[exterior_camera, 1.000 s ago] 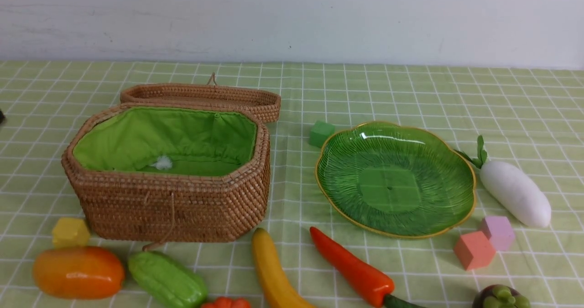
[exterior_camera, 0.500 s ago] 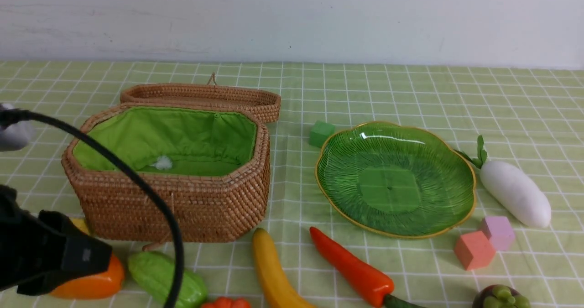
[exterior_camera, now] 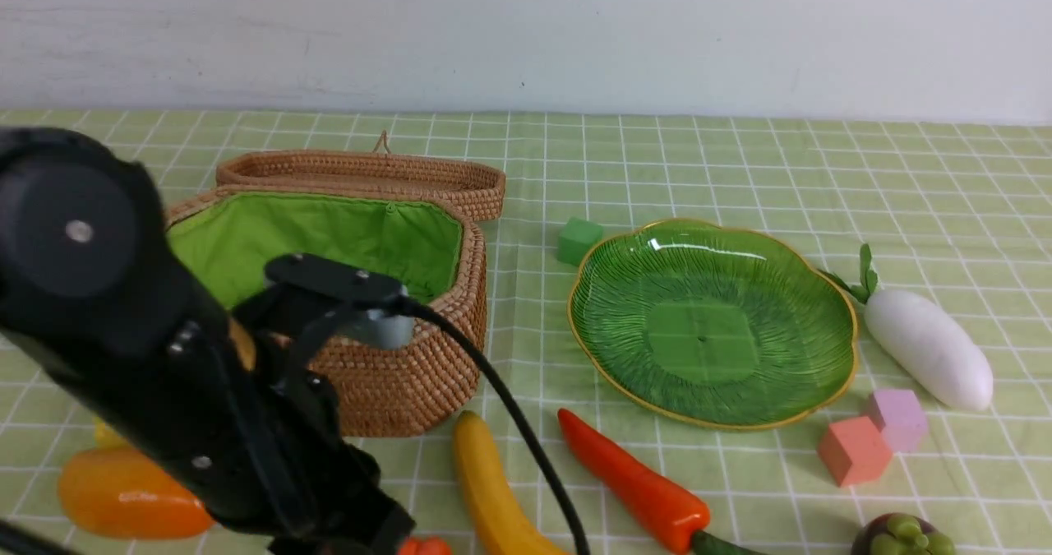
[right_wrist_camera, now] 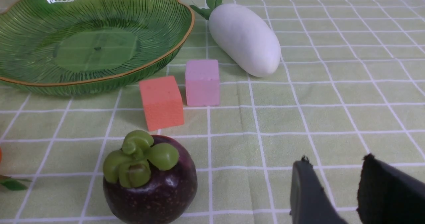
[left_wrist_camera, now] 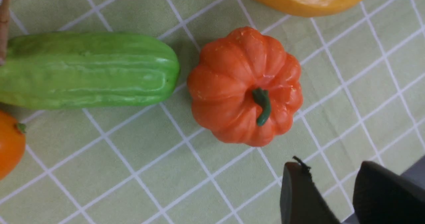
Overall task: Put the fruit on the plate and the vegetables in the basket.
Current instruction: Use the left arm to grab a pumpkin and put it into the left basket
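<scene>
You face a plain white wall (exterior_camera: 526, 37), faintly scuffed, rising behind a pale green tablecloth (exterior_camera: 740, 160) with a white grid that fills the whole foreground under soft, even light.

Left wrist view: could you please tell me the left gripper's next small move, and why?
Probably ease the left gripper toward the orange pumpkin: its jaws stand open, empty and beside it, and the pumpkin lies just clear of the green gourd.
</scene>
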### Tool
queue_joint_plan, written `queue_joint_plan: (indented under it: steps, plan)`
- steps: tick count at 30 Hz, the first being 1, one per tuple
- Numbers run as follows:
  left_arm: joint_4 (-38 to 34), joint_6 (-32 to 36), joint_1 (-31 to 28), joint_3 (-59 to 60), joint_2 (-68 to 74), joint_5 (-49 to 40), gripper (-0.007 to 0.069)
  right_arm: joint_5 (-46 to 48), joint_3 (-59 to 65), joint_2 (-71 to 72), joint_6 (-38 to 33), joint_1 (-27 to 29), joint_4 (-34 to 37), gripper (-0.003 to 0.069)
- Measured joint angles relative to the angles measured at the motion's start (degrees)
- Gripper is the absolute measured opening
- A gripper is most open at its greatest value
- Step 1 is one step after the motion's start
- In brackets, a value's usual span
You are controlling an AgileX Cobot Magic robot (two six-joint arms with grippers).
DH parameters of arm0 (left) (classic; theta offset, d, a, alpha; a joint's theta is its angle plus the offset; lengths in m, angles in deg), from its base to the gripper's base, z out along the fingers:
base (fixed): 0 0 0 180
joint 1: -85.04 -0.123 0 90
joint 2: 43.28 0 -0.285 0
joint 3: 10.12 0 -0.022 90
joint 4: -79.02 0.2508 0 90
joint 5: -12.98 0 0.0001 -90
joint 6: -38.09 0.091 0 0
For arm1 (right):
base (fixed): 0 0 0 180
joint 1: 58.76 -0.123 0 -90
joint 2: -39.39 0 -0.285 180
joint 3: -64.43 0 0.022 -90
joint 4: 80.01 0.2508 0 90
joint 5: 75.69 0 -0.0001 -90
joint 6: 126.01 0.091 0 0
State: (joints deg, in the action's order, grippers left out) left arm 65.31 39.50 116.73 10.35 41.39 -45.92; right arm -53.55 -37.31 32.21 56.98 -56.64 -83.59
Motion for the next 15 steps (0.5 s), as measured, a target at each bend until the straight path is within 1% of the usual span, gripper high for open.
queue_joint_plan:
  steps: [3,6,8,10,15]
  plan:
    - [3.5,-6.78,2.85,-0.13,3.57,1.39,0.026,0.0,0.0,0.0,0.0,0.0,0.0,0.0242]
    - [6.54,-11.15,3.81,-0.19,6.66,2.3,0.029,0.0,0.0,0.0,0.0,0.0,0.0,0.0242]
    - [7.64,-12.17,4.25,-0.19,8.7,3.58,0.0315,0.0,0.0,0.0,0.0,0.0,0.0,0.0242]
    - [7.64,-12.17,4.44,-0.19,9.77,4.79,0.0324,0.0,0.0,0.0,0.0,0.0,0.0,0.0242]
    - [7.47,-12.12,4.62,-0.19,11.44,7.19,0.0325,0.0,0.0,0.0,0.0,0.0,0.0,0.0242]
